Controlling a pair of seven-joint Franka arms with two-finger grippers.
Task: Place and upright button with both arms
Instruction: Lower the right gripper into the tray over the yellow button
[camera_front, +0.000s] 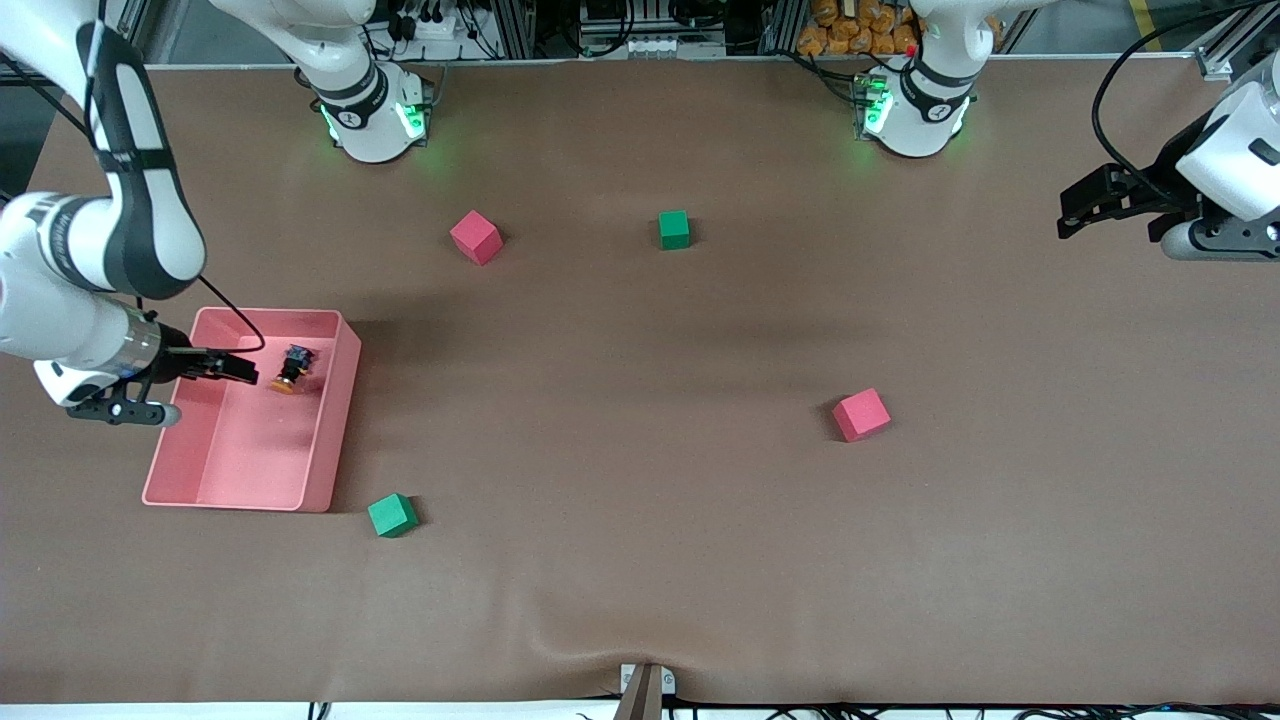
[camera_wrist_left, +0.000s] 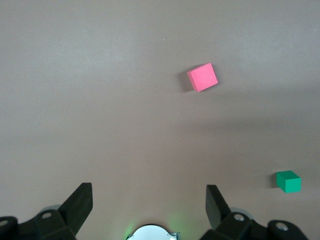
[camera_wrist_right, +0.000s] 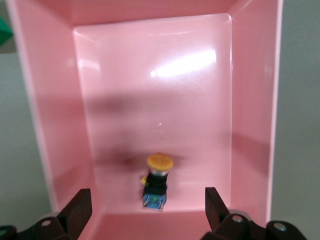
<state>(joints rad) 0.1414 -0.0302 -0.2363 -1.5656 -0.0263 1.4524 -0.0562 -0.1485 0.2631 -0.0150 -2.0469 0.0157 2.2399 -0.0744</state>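
1. The right gripper (camera_front: 235, 370) is held over the pink bin (camera_front: 335, 420) at the right arm's end of the desk (camera_front: 640, 560), its fingers spread wide with nothing between them.
2. The button (camera_front: 291, 368) is seen lying on its side on the bin floor, just ahead of the right gripper's fingertips and apart from them; in the right wrist view it lies between the two open fingers (camera_wrist_right: 77, 210), orange cap (camera_wrist_right: 160, 161) pointing away from the gripper, black body nearest it.
3. The left gripper (camera_front: 1075, 210) is held in the air over bare desk at the left arm's end, fingers fully apart and empty; this arm waits.
4. Ahead of the left gripper a red cube (camera_wrist_left: 202, 77) and a green cube (camera_wrist_left: 288, 181) are seen on the desk, well apart from it.
5. A second green cube (camera_front: 392, 515) is placed just beside the bin's corner nearest the front camera, and another red cube (camera_front: 475, 237) lies well apart from the right gripper.
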